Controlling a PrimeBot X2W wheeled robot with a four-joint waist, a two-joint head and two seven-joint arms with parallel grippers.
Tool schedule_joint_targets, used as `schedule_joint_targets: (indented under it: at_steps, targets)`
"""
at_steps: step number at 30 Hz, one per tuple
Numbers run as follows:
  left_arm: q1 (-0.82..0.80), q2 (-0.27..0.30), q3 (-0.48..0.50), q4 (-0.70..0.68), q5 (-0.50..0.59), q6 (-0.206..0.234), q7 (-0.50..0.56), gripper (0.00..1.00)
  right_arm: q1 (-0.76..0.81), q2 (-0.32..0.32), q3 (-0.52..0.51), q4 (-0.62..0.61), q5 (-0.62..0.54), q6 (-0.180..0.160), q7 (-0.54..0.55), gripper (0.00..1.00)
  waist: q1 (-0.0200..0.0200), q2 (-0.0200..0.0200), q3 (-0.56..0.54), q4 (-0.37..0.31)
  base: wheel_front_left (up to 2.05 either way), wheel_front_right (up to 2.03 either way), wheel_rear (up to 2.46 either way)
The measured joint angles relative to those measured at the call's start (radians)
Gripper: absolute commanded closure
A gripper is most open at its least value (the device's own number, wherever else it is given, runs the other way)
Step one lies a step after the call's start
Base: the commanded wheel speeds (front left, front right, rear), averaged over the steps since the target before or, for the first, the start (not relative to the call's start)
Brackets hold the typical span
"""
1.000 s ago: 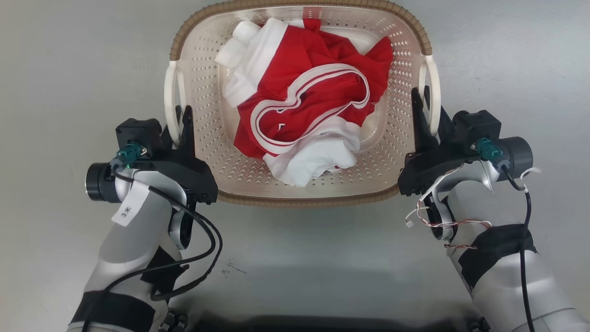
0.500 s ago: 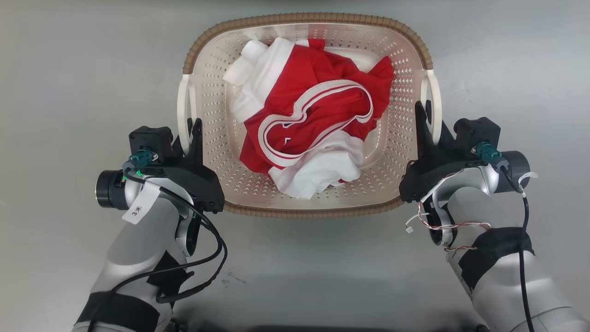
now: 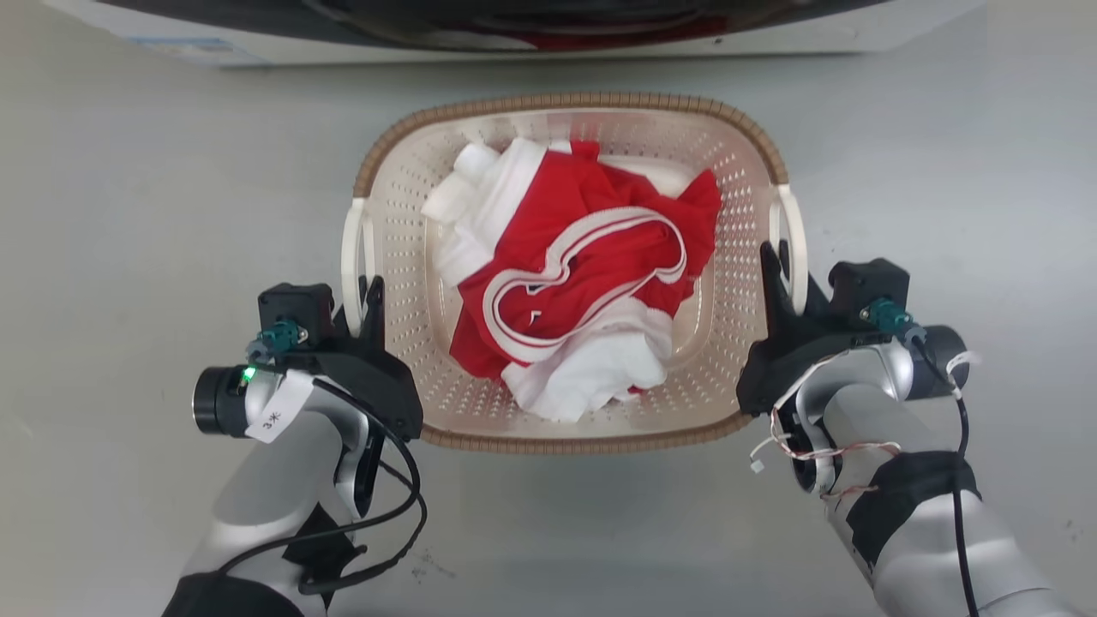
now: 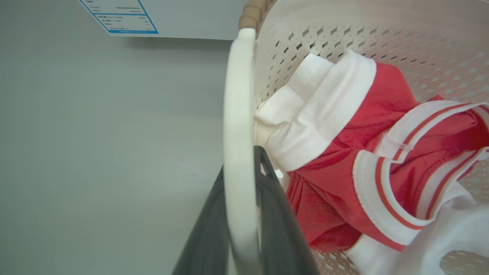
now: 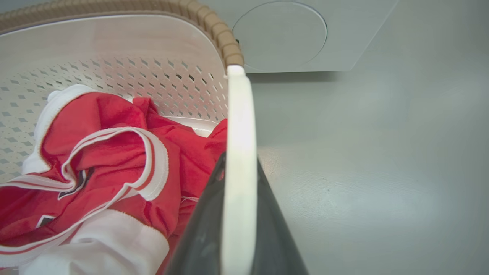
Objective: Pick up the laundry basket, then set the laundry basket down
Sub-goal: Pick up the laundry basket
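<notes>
The laundry basket [image 3: 566, 104], cream-white and perforated with a brown woven-look rim, sits centred before me over the grey floor. It holds a crumpled red and white garment [image 3: 583, 283]. My left gripper [image 3: 364, 296] is shut on the basket's left loop handle [image 4: 238, 114], with a dark finger [image 4: 275, 221] on each side of the white band. My right gripper [image 3: 776, 266] is shut on the right loop handle [image 5: 238, 126] in the same way. I cannot tell whether the basket's base touches the floor.
The white front of a washing machine [image 3: 514, 38] runs along the far edge, just beyond the basket. Its blue-bordered label [image 4: 118, 17] and a round panel [image 5: 280, 34] show in the wrist views. Bare grey floor [image 3: 128, 214] lies on both sides.
The head camera has shifted: the basket and both grippers now sit lower in the view and look smaller, and the washing machine has come in at the top. Both grips on the handles are unchanged.
</notes>
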Motion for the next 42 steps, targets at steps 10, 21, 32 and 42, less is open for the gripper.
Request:
schedule_joint_targets:
  at_steps: [10,21,32,42]
  targets:
    - [0.077,0.000,-0.058,0.040,-0.037,0.002,0.004,1.00,0.060,0.003,0.083,0.059,0.073,0.000,0.003,1.00,0.0000,0.0000,-0.125,-0.010,0.00,0.00,0.00]
    - [0.183,-0.001,-0.123,0.084,-0.088,-0.007,0.054,1.00,0.170,0.008,0.173,0.095,0.186,0.000,0.061,1.00,-0.0002,-0.0001,-0.298,-0.017,0.00,0.00,0.00]
    - [0.308,0.002,-0.179,0.101,-0.148,-0.014,0.109,1.00,0.285,0.009,0.256,0.093,0.297,0.000,0.132,1.00,-0.0003,-0.0001,-0.462,-0.023,0.00,0.00,0.00]
    - [0.391,0.009,-0.212,0.110,-0.187,-0.015,0.146,1.00,0.374,0.008,0.324,0.074,0.376,-0.009,0.181,1.00,-0.0003,-0.0001,-0.595,-0.032,0.00,0.00,0.00]
